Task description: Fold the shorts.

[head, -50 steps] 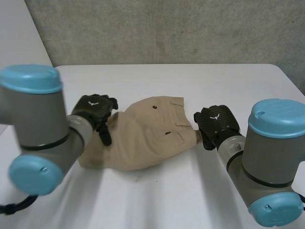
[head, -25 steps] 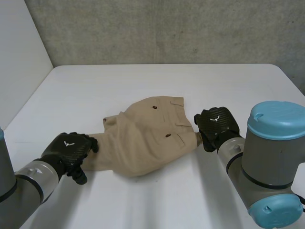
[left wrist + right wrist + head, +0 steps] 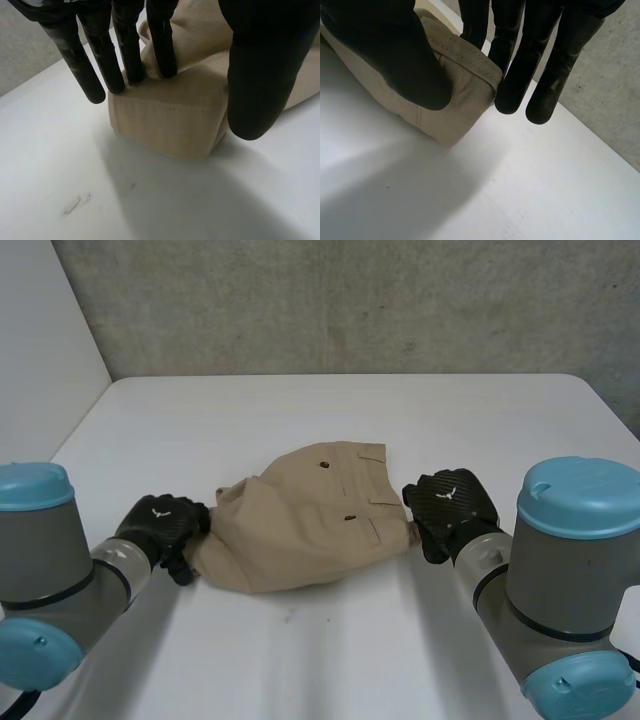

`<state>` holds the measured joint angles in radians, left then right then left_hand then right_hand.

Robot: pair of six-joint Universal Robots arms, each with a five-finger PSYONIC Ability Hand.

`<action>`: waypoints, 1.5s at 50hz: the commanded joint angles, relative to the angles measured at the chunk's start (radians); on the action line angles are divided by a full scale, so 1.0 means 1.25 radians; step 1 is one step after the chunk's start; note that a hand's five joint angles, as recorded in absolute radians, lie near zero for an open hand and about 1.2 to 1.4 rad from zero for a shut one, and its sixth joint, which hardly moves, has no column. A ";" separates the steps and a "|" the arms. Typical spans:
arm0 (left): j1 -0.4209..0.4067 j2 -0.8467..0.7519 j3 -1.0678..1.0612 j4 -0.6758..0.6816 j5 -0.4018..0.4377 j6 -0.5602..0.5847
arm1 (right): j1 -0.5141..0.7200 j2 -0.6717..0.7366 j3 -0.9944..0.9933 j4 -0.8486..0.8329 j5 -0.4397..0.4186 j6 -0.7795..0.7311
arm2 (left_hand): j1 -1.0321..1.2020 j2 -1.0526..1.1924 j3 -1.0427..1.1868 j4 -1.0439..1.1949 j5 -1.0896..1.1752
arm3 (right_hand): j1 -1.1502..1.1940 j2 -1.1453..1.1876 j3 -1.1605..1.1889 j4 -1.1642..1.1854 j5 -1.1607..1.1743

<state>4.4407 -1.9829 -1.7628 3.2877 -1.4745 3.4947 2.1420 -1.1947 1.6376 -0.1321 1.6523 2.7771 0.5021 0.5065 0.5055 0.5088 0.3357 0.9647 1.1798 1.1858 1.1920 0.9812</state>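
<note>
Tan shorts (image 3: 300, 530) in both hands' (image 3: 160, 523) (image 3: 450, 502) pinch

You have a white table (image 3: 330, 410) across the middle and lower frame, its far edge running straight along the upper third. Above it stands a grey, speckled concrete wall (image 3: 350, 300). A plain white side wall (image 3: 40, 350) fills the upper left. A small dark speck (image 3: 287, 618) sits on the table, lower centre.

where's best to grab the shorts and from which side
Take the shorts by their two ends, probably: the thick folded corner from the left, by the left hand, and the waistband corner from the right, where the right hand pinches it. Both stand proud of the table, easy to pinch sideways.
</note>
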 commanded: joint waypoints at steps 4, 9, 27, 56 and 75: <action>-0.001 -0.056 0.039 0.002 -0.013 0.025 | 0.002 0.014 -0.001 -0.013 -0.006 0.000 | 0.142 0.139 0.140 0.137 0.136 | 0.345 0.173 0.168 0.163 0.192; -0.001 -0.058 0.048 0.020 -0.037 0.029 | 0.002 0.023 -0.006 -0.013 -0.005 0.000 | 0.487 0.483 0.484 0.481 0.480 | 0.345 0.173 0.168 0.163 0.192; -0.017 0.121 -0.007 0.010 -0.011 -0.032 | -0.029 0.010 -0.014 0.021 -0.023 -0.009 | 0.715 0.712 0.713 0.710 0.709 | 0.345 0.173 0.168 0.163 0.192; 0.033 -0.021 0.143 -0.151 0.019 -0.179 | -0.069 -0.004 0.153 -0.102 -0.219 0.057 | 0.715 0.712 0.713 0.710 0.709 | -0.323 -0.495 -0.500 -0.505 -0.476; 0.027 0.102 0.132 -0.237 0.043 -0.186 | -0.083 -0.075 0.049 -0.042 -0.221 0.045 | 0.715 0.712 0.713 0.710 0.709 | 0.345 0.173 0.168 0.163 0.192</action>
<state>4.4801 -1.9826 -1.5868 3.0724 -1.4500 3.2612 2.0581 -1.1633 1.7551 -0.2462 1.3641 2.8357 1.1256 1.1897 1.1891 1.1998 0.9727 0.9590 1.1818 1.1774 1.1903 0.9807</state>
